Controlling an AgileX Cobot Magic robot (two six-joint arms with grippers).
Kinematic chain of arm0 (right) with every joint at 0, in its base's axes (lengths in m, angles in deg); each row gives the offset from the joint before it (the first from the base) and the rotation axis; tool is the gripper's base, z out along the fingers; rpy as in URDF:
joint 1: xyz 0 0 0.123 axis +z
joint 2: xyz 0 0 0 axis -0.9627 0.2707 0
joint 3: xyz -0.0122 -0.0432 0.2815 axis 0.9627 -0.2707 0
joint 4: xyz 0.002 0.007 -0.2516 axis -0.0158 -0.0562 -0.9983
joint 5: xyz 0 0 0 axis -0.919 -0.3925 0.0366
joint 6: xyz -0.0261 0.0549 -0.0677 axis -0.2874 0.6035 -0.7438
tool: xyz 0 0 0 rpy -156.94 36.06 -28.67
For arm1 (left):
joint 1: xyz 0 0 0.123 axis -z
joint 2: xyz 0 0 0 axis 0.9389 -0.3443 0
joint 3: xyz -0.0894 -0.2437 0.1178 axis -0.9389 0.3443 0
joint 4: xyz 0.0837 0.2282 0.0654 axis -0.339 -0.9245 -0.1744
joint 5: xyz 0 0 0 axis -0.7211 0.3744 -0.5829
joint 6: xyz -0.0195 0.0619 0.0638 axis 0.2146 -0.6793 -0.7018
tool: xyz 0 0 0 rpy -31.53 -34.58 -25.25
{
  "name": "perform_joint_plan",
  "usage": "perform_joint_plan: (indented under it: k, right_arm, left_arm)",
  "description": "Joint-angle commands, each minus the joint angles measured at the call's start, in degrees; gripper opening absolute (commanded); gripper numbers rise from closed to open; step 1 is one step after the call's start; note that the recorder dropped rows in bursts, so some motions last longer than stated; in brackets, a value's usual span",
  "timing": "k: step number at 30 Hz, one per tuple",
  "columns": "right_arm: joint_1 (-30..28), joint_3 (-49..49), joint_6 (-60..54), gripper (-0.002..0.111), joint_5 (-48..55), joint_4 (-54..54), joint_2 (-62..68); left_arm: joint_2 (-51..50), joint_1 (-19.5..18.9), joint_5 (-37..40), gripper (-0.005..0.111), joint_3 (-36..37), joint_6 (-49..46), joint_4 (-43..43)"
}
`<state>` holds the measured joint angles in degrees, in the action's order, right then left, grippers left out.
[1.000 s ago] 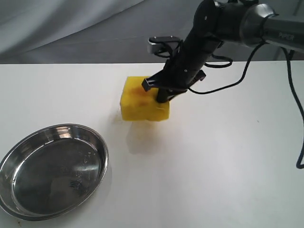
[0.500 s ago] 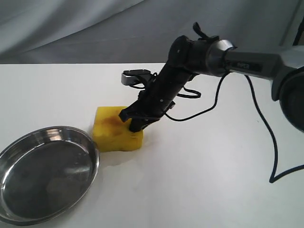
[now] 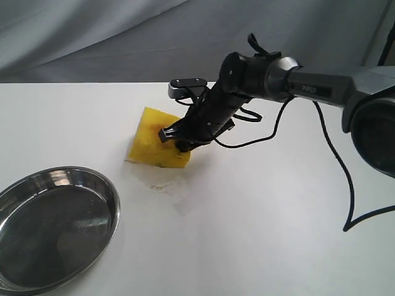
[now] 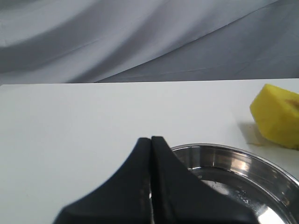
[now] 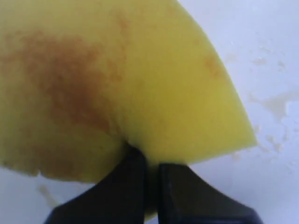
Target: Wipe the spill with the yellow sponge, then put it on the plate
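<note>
The yellow sponge (image 3: 153,147) is tilted up on one edge on the white table, its stained face showing; my right gripper (image 3: 180,138) is shut on it. Close up, the sponge (image 5: 117,84) fills the right wrist view, pinched between the black fingers (image 5: 126,186). Only faint tan smears (image 3: 162,184) of the spill show on the table beside the sponge, also as smears (image 5: 275,105). The steel plate (image 3: 92,176) lies at the front left, apart from the sponge. My left gripper (image 4: 151,140) is shut and empty, hovering over the near rim of the plate (image 4: 261,161), with the sponge (image 4: 278,114) beyond it.
A black cable (image 3: 336,166) trails from the right arm across the table's right side. Grey cloth (image 3: 92,37) hangs behind the table's far edge.
The right gripper has drawn the sponge back from the plate's rim towards the far right and tipped it up on edge, leaving a faint wet smear.
</note>
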<state>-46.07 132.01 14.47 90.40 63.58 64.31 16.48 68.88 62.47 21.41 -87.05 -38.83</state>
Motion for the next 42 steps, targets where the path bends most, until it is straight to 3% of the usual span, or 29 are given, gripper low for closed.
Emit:
perform_joint_plan:
  k: [1, 5, 28, 32, 37, 42]
  right_arm:
    - [-0.4, -0.1, 3.9, 0.0, 5.9, -14.9, 2.9]
    - [-0.4, -0.1, 4.9, 0.0, 7.6, -20.7, 4.7]
    - [-0.4, -0.1, 5.0, 0.0, 16.8, -19.2, -6.3]
    - [-0.4, -0.1, 5.0, 0.015, 16.8, -17.4, -7.1]
    - [-0.4, -0.1, 5.0, 0.046, 17.3, -14.1, -7.2]
    - [-0.4, -0.1, 5.0, 0.055, 18.4, -15.0, -7.3]
  left_arm:
    - [0.1, 0.3, 0.1, 0.0, 0.3, 0.3, -0.2]
    - [0.1, 0.3, 0.1, 0.0, 0.3, 0.3, -0.2]
    - [0.1, 0.3, 0.1, 0.0, 0.3, 0.3, -0.2]
    - [0.1, 0.3, 0.1, 0.0, 0.3, 0.3, -0.2]
    - [0.1, 0.3, 0.1, 0.0, 0.3, 0.3, -0.2]
    - [0.1, 0.3, 0.1, 0.0, 0.3, 0.3, -0.2]
